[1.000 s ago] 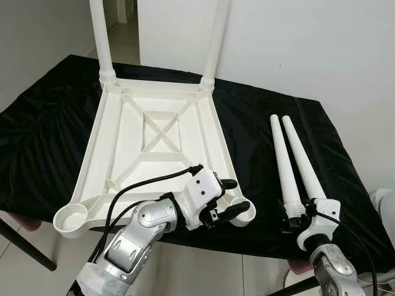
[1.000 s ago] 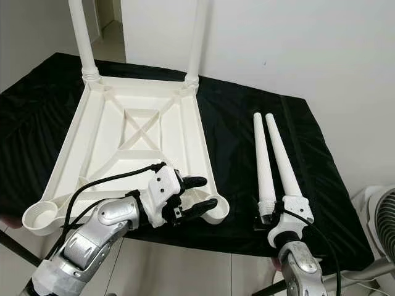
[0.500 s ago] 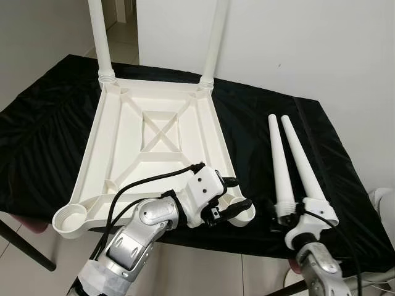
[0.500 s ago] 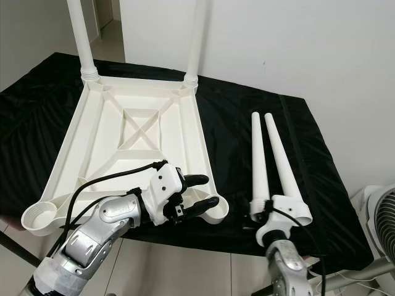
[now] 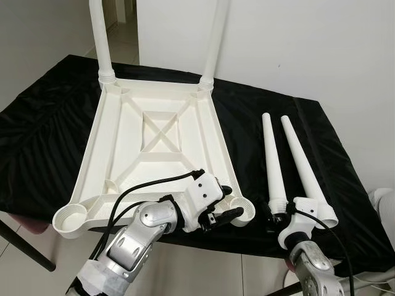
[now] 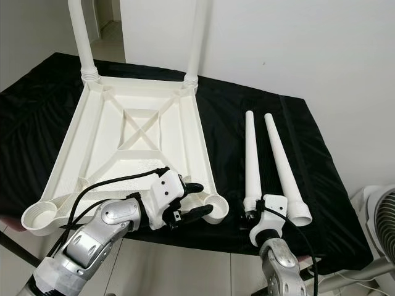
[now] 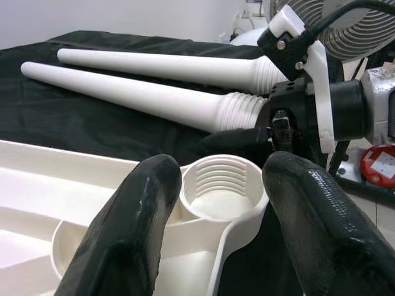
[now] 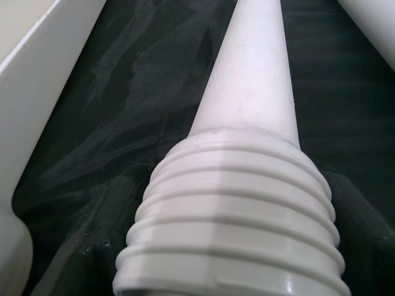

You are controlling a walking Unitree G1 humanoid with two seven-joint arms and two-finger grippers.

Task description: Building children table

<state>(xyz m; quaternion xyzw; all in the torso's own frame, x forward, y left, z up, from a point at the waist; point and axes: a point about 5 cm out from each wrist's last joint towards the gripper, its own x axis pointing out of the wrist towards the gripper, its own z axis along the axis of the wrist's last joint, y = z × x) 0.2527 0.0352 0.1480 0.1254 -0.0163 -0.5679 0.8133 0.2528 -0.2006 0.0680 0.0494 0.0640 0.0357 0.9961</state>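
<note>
Table leg [image 8: 247, 203] between right fingers

Left end effector [image 7: 216, 231] fingers straddle threaded socket [image 7: 223, 191].

One tabletop [image 5: 154, 142]; four legs [image 5: 271, 163], two loose.

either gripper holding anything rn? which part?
Right gripper grips the inner loose leg at its threaded end. Left gripper straddles the tabletop's corner socket, not clamped.
</note>
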